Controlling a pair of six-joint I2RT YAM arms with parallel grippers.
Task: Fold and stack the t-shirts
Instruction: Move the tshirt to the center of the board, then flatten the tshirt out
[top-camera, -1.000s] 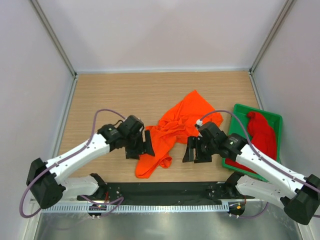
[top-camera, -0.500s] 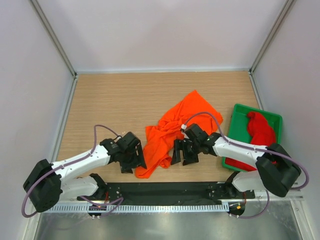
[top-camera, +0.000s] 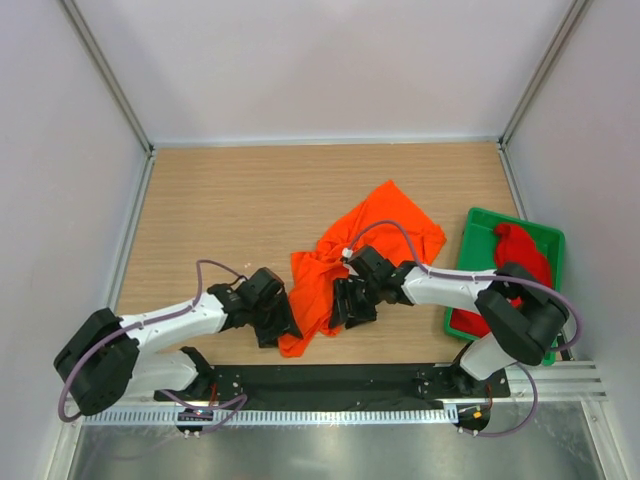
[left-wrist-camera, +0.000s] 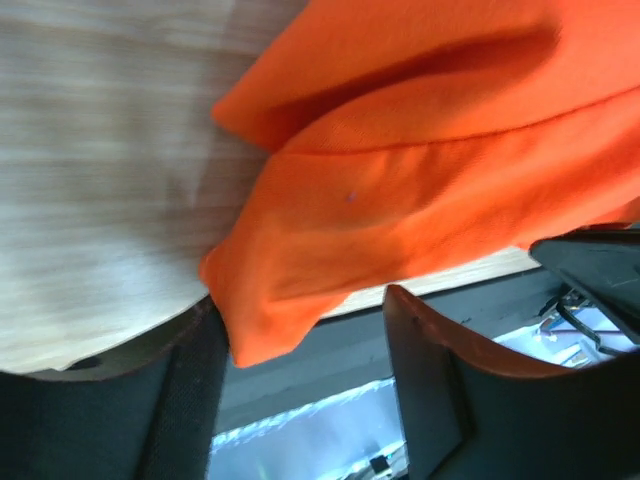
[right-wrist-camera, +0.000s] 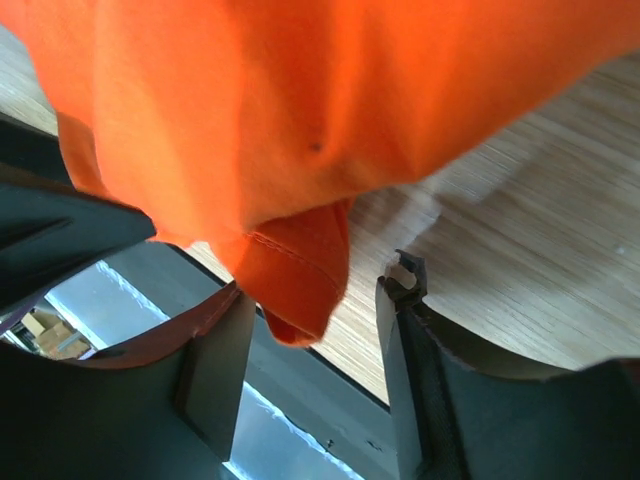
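A wooden bench (top-camera: 220, 200) sits boxed in by pale walls (top-camera: 320, 70). By its near edge the left end effector (top-camera: 280, 322) and right end effector (top-camera: 345, 305) flank the low tip of the orange shirt (top-camera: 375, 235), which lies crumpled mid-bench and spreads away toward the back right. From above their jaws are hard to read. The wrist views show both standing apart, clamping nothing: the left's fingers (left-wrist-camera: 180, 400) sit either side of a folded corner at the bench's front edge, the right's (right-wrist-camera: 215, 370) around a hanging stitched hem. Farther right, a green tray (top-camera: 480, 222) holds the red shirt (top-camera: 520, 260), bunched up.
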